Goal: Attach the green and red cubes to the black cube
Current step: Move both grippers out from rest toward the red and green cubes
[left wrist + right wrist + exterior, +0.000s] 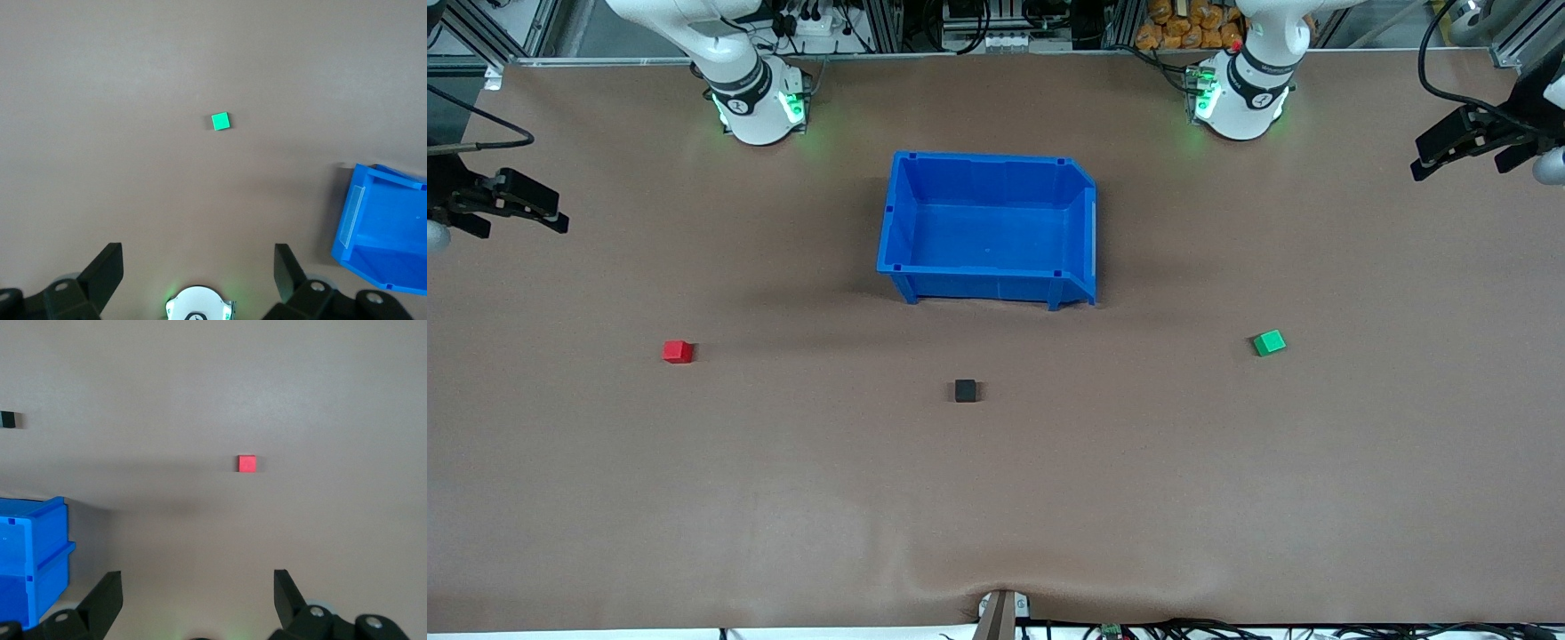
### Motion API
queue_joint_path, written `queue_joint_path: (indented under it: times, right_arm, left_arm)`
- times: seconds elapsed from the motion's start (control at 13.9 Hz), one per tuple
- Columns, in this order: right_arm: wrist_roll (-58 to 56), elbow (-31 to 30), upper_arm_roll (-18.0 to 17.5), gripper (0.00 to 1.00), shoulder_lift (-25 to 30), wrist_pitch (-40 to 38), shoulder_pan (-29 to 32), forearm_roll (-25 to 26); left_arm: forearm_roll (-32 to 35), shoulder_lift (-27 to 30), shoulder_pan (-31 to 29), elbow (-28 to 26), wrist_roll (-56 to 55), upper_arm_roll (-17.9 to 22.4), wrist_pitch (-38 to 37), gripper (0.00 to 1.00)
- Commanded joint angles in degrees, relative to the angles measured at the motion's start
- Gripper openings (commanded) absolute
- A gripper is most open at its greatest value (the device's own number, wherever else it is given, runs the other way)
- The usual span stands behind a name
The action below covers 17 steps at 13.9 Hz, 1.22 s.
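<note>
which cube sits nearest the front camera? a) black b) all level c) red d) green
a, the black cube lies lower in the front view than the red cube and the green cube.

Both arms are cut off by the top edge of the front view, so only their bases and lower links are seen at that edge. The left gripper and right gripper are clipped by the side edges there. In each wrist view the fingers are cut by the picture's edge. The bin is only partly shown in the left wrist view, and likewise in the right wrist view, where the black cube is clipped too.
</note>
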State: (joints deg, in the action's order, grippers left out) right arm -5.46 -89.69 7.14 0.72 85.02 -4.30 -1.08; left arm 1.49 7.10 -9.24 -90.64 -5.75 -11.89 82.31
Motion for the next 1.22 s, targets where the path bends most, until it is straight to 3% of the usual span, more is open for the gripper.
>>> queue_joint_path:
  times: [0.0,0.65,1.15]
  right_arm:
    - [0.89,0.92,0.15,1.00,-0.37,-0.12,-0.19,0.29]
    - [1.07,2.41,0.06,1.00,-2.99,1.55,-1.06,-0.23]
    - [1.15,4.00,0.15,1.00,-4.41,1.72,-0.98,-1.73]
  left_arm:
    - [-0.08,-0.16,-0.51,1.43,0.57,-0.15,-1.45,1.00]
    - [-0.08,-2.09,-0.78,3.45,-0.13,1.17,-1.89,1.00]
    - [-0.17,-2.36,-1.22,-1.81,-0.57,1.17,1.25,1.00]
